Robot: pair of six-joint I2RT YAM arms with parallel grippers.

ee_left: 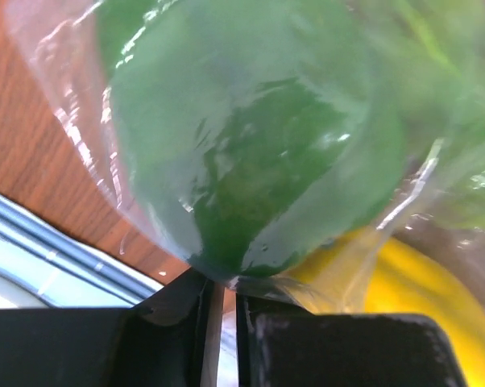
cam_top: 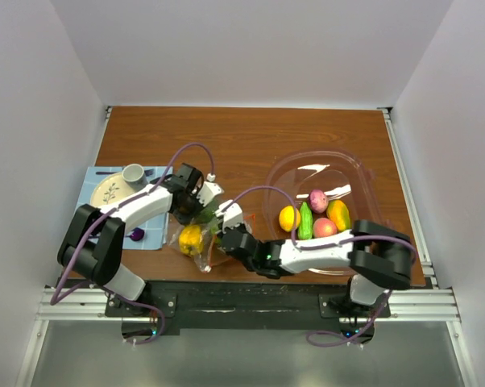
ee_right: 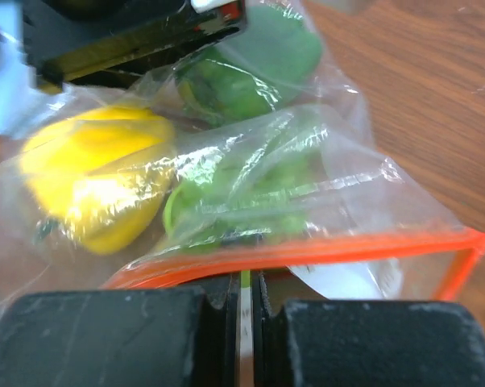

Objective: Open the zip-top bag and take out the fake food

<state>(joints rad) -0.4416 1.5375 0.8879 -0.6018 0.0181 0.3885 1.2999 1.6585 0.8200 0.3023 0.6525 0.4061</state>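
Observation:
The zip-top bag (cam_top: 197, 242) lies near the table's front edge, between the two arms. It is clear and crinkly, with an orange zip strip (ee_right: 323, 250). Inside it are fake food pieces: a yellow one (ee_right: 97, 177), a dark green one (ee_right: 250, 72) and a light green one (ee_right: 242, 177). My right gripper (ee_right: 244, 278) is shut on the zip strip's edge. My left gripper (ee_left: 224, 284) pinches the bag's plastic just under the green piece (ee_left: 250, 145), at the bag's far side (cam_top: 201, 206). More fake food (cam_top: 315, 218) lies in the tub.
The large pink-tinted clear tub (cam_top: 323, 165) stands at the right and holds yellow, green, pink and orange pieces. A blue mat (cam_top: 93, 176) at the left carries a plate (cam_top: 105, 192) and a cup (cam_top: 133, 173). A purple spoon (cam_top: 136, 234) lies by the left arm.

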